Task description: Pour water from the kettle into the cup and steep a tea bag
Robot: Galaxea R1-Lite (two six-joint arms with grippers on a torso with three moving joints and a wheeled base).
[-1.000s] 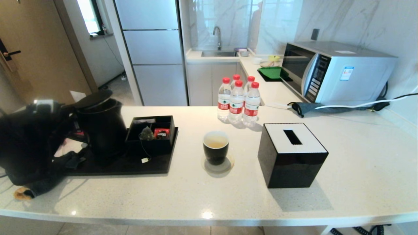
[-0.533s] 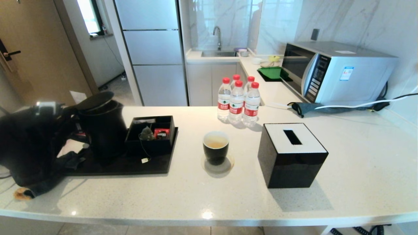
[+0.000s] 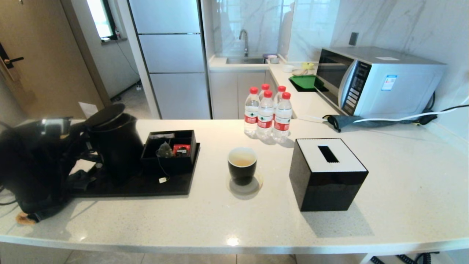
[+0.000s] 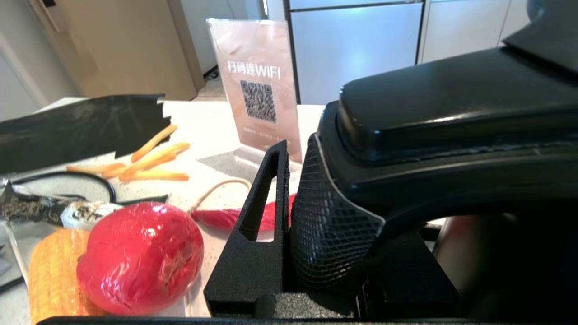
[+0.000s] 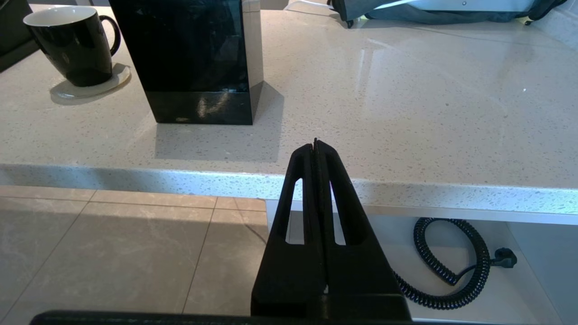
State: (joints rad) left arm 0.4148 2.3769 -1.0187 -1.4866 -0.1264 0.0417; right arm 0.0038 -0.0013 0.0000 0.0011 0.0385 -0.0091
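Observation:
The matte black kettle (image 3: 117, 146) stands on the black tray (image 3: 146, 189) at the left, its lid tilted up. My left gripper (image 3: 83, 152) is shut on the kettle's loop handle (image 4: 451, 113), one finger (image 4: 266, 212) showing beside it. The black cup (image 3: 242, 165) with pale yellowish liquid sits on a coaster mid-counter, also seen as the cup (image 5: 72, 45) in the right wrist view. The grey-green tea bag (image 3: 165, 149) lies in a black box on the tray, its string and white tag (image 3: 162, 180) hanging over the front. My right gripper (image 5: 315, 145) is shut and empty, above the counter's front edge.
A black tissue box (image 3: 328, 172) stands right of the cup. Several water bottles (image 3: 265, 113) stand behind the cup, and a microwave (image 3: 377, 80) at the back right. A red packet (image 3: 181, 149) lies by the tea bag. A WiFi sign (image 4: 257, 90) and toy food (image 4: 140, 257) are left of the kettle.
My left arm and the kettle have sunk slightly and shifted a little toward the tray's middle. Cup, tea bag and right gripper have not moved.

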